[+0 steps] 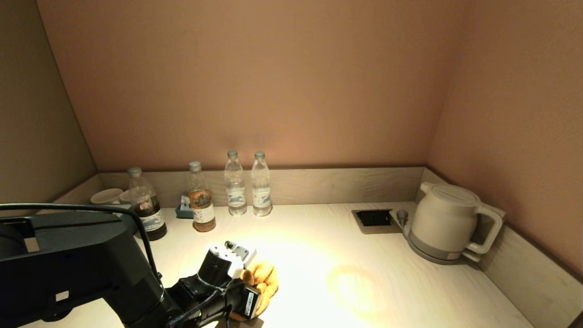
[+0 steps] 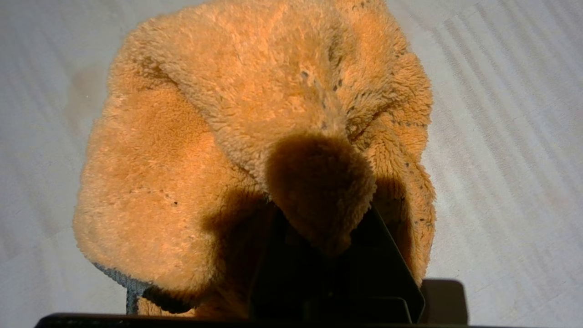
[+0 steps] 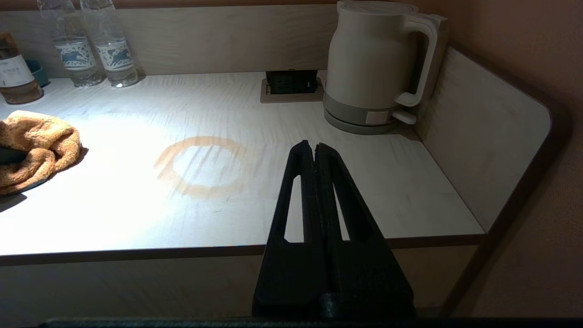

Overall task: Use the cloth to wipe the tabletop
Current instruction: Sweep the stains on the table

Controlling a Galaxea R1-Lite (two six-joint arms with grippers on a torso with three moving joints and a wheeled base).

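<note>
- On the pale wood-grain tabletop (image 1: 319,237), near its front edge on the robot's left, the orange cloth (image 1: 262,280) lay bunched under the left gripper (image 2: 325,228), whose dark fingers were clamped on a fold of it.
- Only the left wrist view showed that grip close up: fluffy, deep-piled fabric, mounded and creased, with a grey hem at one edge, resting on the surface.
- Only the right wrist view showed the right gripper (image 3: 315,150), its two black slotted fingers pressed together, held off the front of the counter on the right.
- That view also showed the brownish ring stain (image 3: 202,166) plainly, well apart from the cloth; from the head it was a faint patch.
- A cream kettle (image 1: 448,223) stood in the right rear corner beside a recessed socket (image 1: 374,217).
- Bottles (image 1: 248,184) lined the low back ledge, under plain tan walls.
</note>
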